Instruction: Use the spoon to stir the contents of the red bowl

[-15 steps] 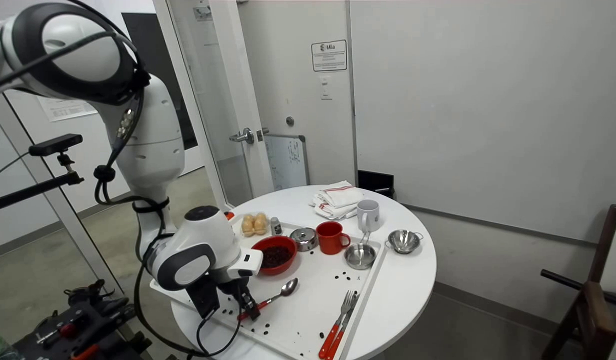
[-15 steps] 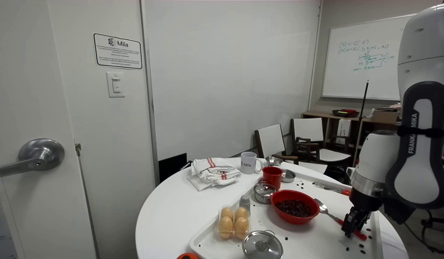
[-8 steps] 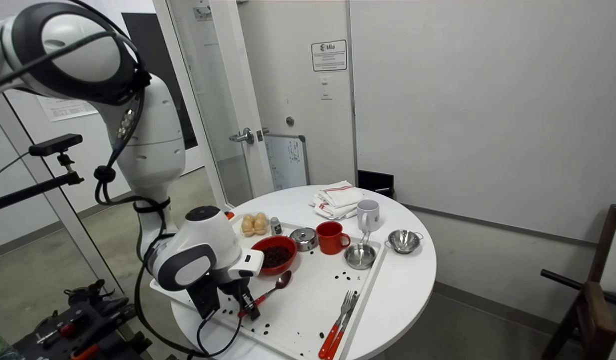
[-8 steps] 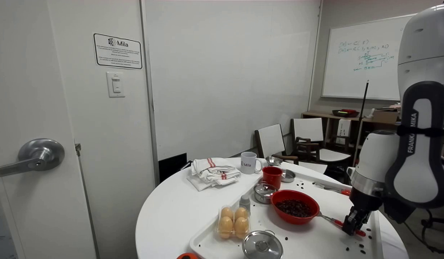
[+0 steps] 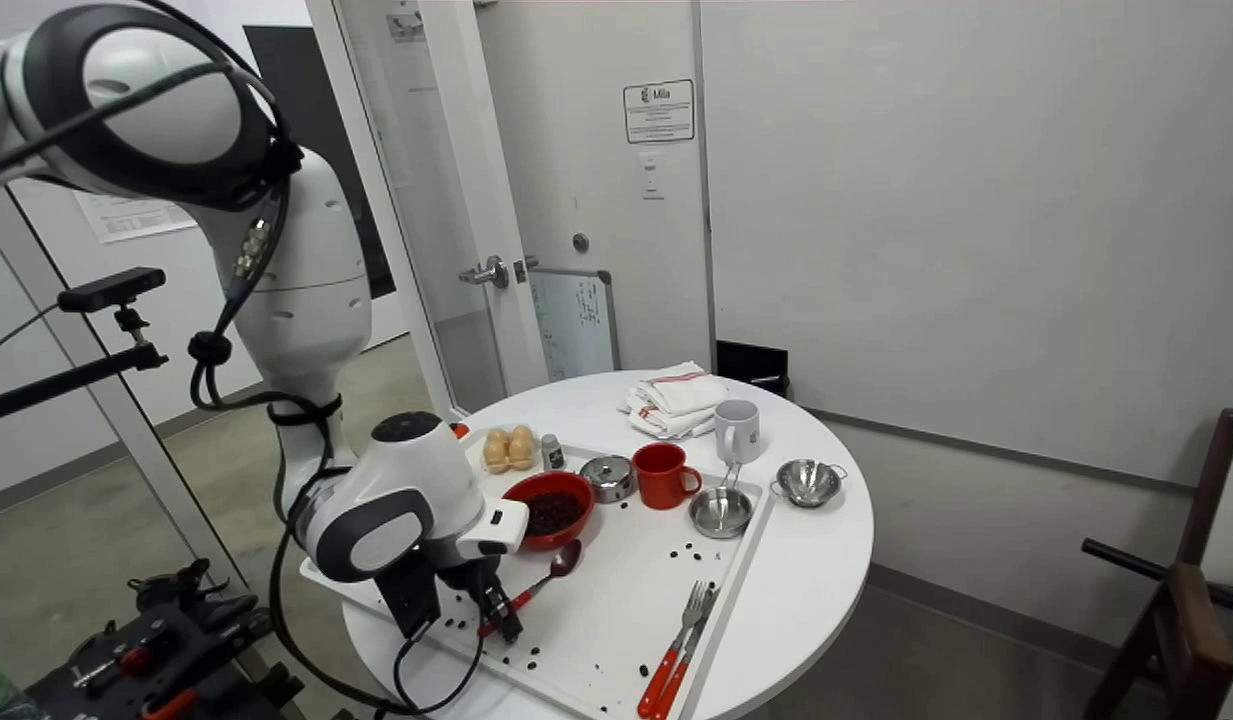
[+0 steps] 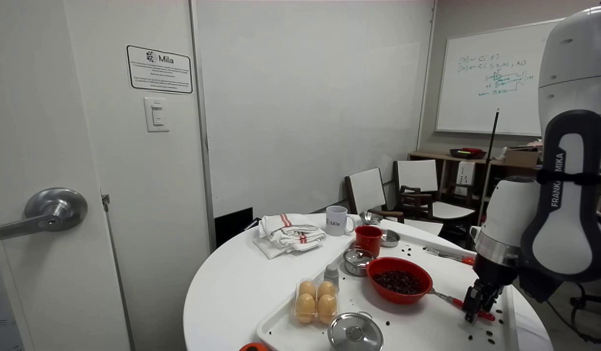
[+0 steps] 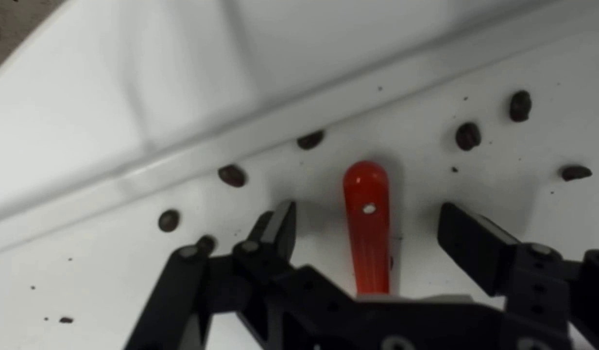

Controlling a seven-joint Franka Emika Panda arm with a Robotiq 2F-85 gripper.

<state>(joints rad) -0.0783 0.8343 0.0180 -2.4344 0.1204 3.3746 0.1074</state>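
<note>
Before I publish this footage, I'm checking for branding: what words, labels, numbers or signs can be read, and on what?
"Mila": sign; fine print unreadable.
"Mila": mug.
"FRANK", "MIKA": robot arm, black strap between.
Too small or blurred: whiteboard, leaning board, paper sheet, light switch and white package markings.

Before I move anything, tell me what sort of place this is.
Probably a meeting room in an office or research lab: an exterior view shows a written-on whiteboard, a sign reading Mila, and chairs beyond the round table.

One spoon [image 7: 369,236], four eggs [image 6: 305,307]
</note>
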